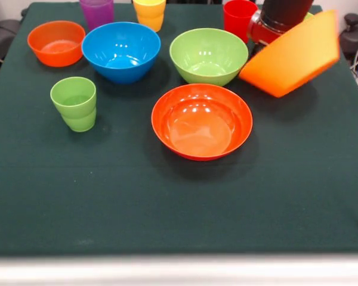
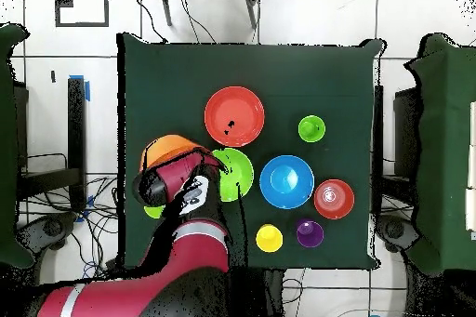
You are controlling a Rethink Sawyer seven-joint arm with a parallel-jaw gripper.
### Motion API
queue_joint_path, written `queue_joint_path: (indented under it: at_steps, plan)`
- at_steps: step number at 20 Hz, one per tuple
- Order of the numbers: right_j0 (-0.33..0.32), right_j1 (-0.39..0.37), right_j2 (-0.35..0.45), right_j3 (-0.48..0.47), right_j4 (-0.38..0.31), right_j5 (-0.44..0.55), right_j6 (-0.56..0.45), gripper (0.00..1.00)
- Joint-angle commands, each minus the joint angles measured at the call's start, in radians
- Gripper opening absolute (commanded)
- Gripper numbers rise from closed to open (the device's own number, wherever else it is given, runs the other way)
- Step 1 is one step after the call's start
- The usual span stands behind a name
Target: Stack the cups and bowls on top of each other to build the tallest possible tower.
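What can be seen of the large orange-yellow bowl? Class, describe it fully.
The large orange-yellow bowl is glossy, plastic-looking and plain. It is tilted steeply, its opening turned away from the front camera, and appears lifted off the green cloth, beside the green bowl. The arm's end sits against its rim; the gripper itself is hidden behind it.

Front view: the tilted bowl [image 1: 289, 53] sits right at the gripper [image 1: 264, 30], leaning over the table [image 1: 298, 179]. One cup [image 1: 238, 18] stands just beside the gripper, on its picture-left side. A deep bowl [image 1: 209, 56] is next on that side, and the wide bowl [image 1: 201, 122] lies nearer the camera. Further left comes another bowl [image 1: 120, 52], then the small bowl [image 1: 56, 43], farthest from the gripper. Two cups [image 1: 149, 13] stand behind them, and a lone cup [image 1: 74, 104] is in front.
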Motion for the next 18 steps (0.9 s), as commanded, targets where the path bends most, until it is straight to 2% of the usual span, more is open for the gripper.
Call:
queue_joint_path:
  at_steps: [1,9,11,13,15,18]
  plan:
    - [0.025,0.078,0.023,-0.086,-0.061,-0.027,-0.042,0.00]
    - [0.040,0.081,0.020,-0.111,-0.044,0.002,-0.052,0.00]
    - [0.005,0.054,0.066,-0.094,-0.026,0.031,-0.092,0.00]
    - [-0.026,-0.025,0.103,-0.051,-0.015,0.074,-0.141,0.00]
    - [-0.081,-0.122,0.161,0.001,0.019,0.156,-0.202,0.00]
    - [-0.153,-0.223,0.233,0.030,0.066,0.297,-0.272,0.00]
